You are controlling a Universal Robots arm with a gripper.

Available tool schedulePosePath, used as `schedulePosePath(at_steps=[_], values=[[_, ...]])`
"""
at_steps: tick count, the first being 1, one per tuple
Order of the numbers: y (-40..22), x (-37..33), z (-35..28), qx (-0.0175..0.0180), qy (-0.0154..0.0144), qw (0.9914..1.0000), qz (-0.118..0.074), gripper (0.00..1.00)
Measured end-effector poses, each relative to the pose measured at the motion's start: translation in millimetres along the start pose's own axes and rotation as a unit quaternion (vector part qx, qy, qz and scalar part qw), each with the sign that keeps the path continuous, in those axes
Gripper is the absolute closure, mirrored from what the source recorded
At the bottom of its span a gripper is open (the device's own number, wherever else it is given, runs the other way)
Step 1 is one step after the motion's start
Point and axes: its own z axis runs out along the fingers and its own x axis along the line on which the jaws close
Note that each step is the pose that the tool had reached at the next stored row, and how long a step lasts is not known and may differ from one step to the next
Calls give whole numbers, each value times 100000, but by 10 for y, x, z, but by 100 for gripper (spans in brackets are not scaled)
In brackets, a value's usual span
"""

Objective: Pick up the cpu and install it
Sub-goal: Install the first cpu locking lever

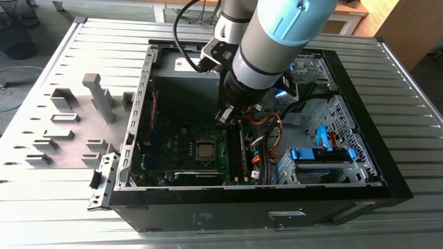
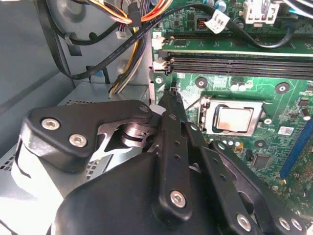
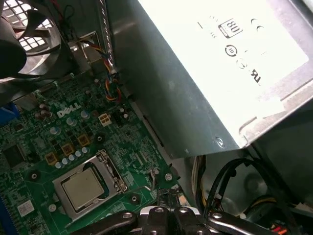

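1. An open computer case (image 1: 145,104) lay on the ribbed metal surface (image 1: 41,207).
2. The big robot arm (image 1: 277,41) pointed down into the case.
3. Its end effector (image 1: 225,116) hung inside the case, just over the green board (image 1: 221,155). It was not touching anything I could see.
4. In the second wrist view, its black fingers (image 2: 171,100) were pressed together with nothing between them.
5. The cpu (image 1: 205,150) lay flat inside the case. It sat within the dark socket frame (image 2: 209,117) on the green board, its shiny grey top (image 3: 83,188) facing up.
6. The cpu was near the end effector but apart from it.
7. A silver power box (image 3: 220,73) sat inside the case, close beside the end effector.
8. Orange and black wires (image 1: 266,129) curled inside the case.
9. Grey holder blocks (image 1: 100,98) stood outside the case, on the exterior view's left.
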Motion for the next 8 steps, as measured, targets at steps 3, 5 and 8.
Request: schedulePosePath(at_steps=[3, 5, 8], values=[[-1, -4, 36, -23, 39, 100000, -159, 89], [3, -6, 60, -35, 57, 100000, -240, 89], [11, -11, 90, -47, 99, 99999, -360, 89]])
